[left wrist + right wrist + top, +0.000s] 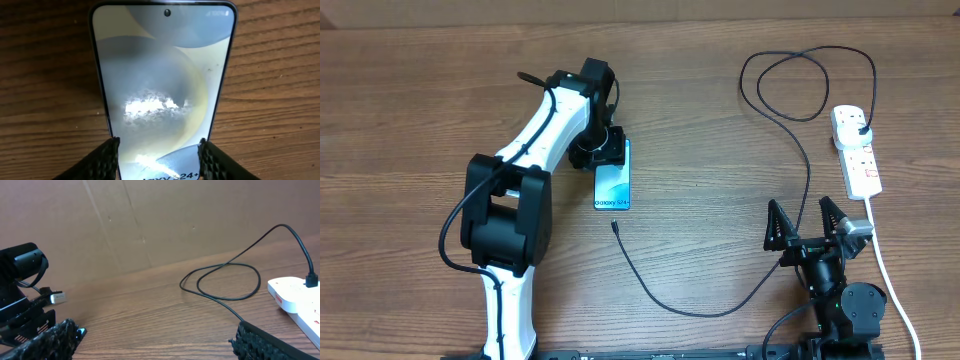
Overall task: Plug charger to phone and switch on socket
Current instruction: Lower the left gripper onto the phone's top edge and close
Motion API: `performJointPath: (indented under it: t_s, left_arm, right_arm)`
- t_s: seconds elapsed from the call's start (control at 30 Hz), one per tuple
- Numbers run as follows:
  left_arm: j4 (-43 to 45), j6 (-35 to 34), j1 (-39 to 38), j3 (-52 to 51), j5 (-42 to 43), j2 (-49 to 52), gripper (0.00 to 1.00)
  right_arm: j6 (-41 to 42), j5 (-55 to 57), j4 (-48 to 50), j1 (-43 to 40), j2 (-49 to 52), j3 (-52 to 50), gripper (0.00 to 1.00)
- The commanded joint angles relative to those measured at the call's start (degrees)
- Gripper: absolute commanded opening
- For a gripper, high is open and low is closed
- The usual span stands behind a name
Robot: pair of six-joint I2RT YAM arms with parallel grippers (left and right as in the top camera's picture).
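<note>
The phone (613,185) lies flat on the wooden table, screen up, reading "Galaxy S24+". My left gripper (603,150) is at its far end, and in the left wrist view its fingers (159,157) hover part open above the phone (160,75). The charger, a thin black cable (720,310), has its connector tip (615,226) just below the phone and its black plug (861,128) in the white socket strip (857,150). My right gripper (807,228) is open and empty near the front, left of the strip (295,300); the cable (225,282) loops ahead of it.
The strip's thick white cord (890,280) runs down the right side past my right arm. A brown cardboard wall (150,220) stands behind the table. The left arm's body (510,220) lies along the left half of the table.
</note>
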Motion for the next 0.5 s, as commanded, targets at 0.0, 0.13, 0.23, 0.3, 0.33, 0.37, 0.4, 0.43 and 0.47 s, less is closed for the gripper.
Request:
performJointPath:
  t_s: [0.0, 0.13, 0.23, 0.3, 0.33, 0.37, 0.4, 0.43, 0.47]
  left_arm:
    - [0.2, -2.67, -0.39, -0.39, -3.98, 0.5, 0.55]
    - [1.14, -5.99, -0.42, -1.99, -4.79, 0.5, 0.58]
    - [2.71, -6.14, -0.44, -3.82, -4.79, 0.5, 0.75]
    - [3.3, -6.12, -0.44, -4.87, -4.81, 0.5, 1.0]
    - [3.61, -6.1, -0.44, -5.27, -4.83, 0.5, 1.0]
    - [3.85, -6.05, -0.44, -5.49, -4.83, 0.5, 1.0]
    - [3.91, -6.08, -0.44, -5.51, -4.83, 0.5, 1.0]
    - [4.15, -6.05, -0.44, -5.51, -4.83, 0.5, 1.0]
    - [4.35, -6.05, -0.44, -5.51, -4.85, 0.5, 1.0]
  right_arm:
    - [-0.04, -0.13, 0.24, 0.22, -0.57, -0.59, 1.0]
    - [-0.04, -0.13, 0.24, 0.22, -0.57, -0.59, 1.0]
    - [-0.04, -0.13, 0.24, 0.22, -0.57, -0.59, 1.0]
    - [-0.04, -0.13, 0.24, 0.22, -0.57, -0.59, 1.0]
    - [-0.04, -0.13, 0.24, 0.22, -0.57, -0.59, 1.0]
    - [-0.04, -0.13, 0.24, 0.22, -0.57, -0.59, 1.0]
    - [-0.04, -0.13, 0.24, 0.22, -0.57, -0.59, 1.0]
    - [-0.04, -0.13, 0.24, 0.22, -0.57, -0.59, 1.0]
    - [-0.04, -0.13, 0.24, 0.22, -0.57, -0.59, 1.0]
